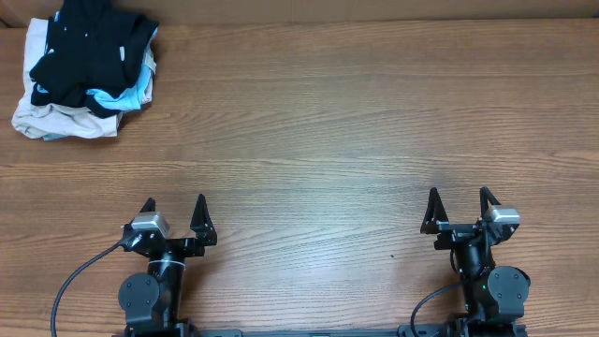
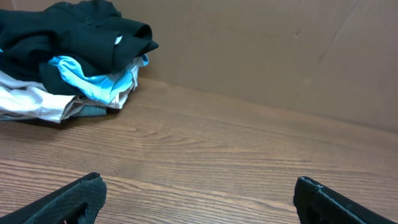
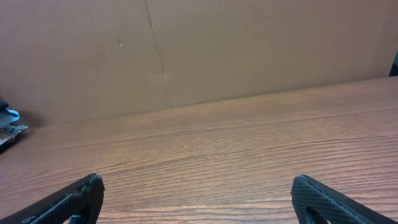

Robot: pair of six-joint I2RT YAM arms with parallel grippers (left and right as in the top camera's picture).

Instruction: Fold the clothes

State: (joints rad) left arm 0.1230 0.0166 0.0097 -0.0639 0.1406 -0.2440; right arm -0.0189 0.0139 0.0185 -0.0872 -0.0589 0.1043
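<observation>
One wooden bench (image 1: 328,122) fills the overhead view, with one brown board wall (image 2: 280,56) along its 12 o'clock edge. One heap of three garments lies at 10 o'clock from the bench's centre, near the far corner. The black T-shirt (image 1: 84,51) is crumpled on top. One light blue shirt (image 1: 138,91) pokes out beneath it toward 4 o'clock, and one beige garment (image 1: 56,122) lies undermost, spilling toward 7 o'clock. Two arms sit low at the near edge, the left arm (image 1: 150,290) at 7 o'clock and the right arm (image 1: 496,285) at 5 o'clock, both pointing to 12 o'clock. The left end effector (image 1: 174,204) and the right end effector (image 1: 459,197) each have their fingers spread wide apart, gripping nothing, well apart from the heap.
</observation>
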